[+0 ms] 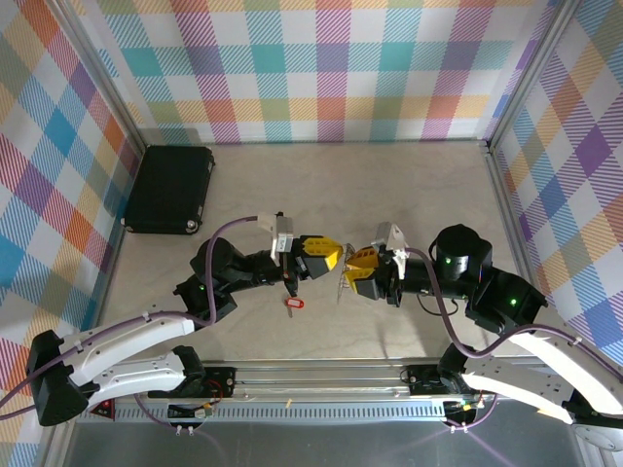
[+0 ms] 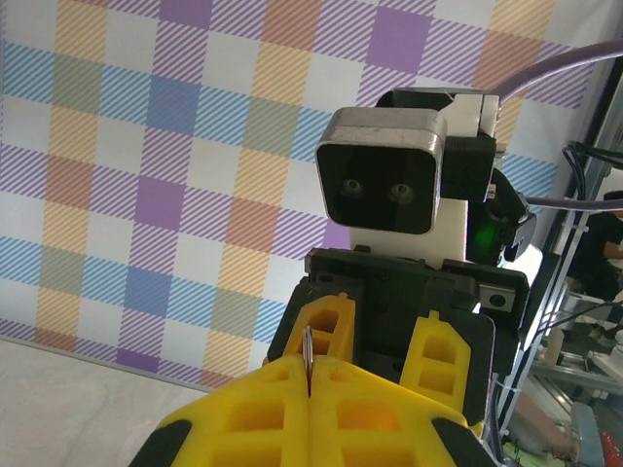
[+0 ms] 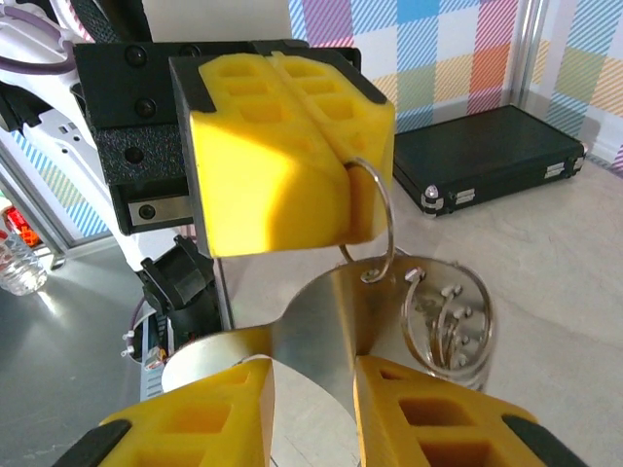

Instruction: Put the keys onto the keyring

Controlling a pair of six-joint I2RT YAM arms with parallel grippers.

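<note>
Holding the keyring (image 3: pixel 443 316) up in the left claw, off the tabletop (image 1: pixel 389 185). With the left claw (image 3: pixel 339 170) completely closed, pinching the thin wire loop of the keyring at the very tips. With the right claw (image 3: pixel 313 399) narrowed to a small gap, around but not yet clamping a flat silver piece of the same keyring. Leaving the red key (image 1: pixel 293 304) alone on the tabletop, a little nearer to the arm bases than the left claw, free of both claws. Probably very light, stiff and tiny, so easy to push away on the smooth surface. Better to take by the sides of the red plastic head, with its hole kept open for the wire. As for the keyring: hard, springy metal, likely slippery and free to swing; better to grip close to the coil.
</note>
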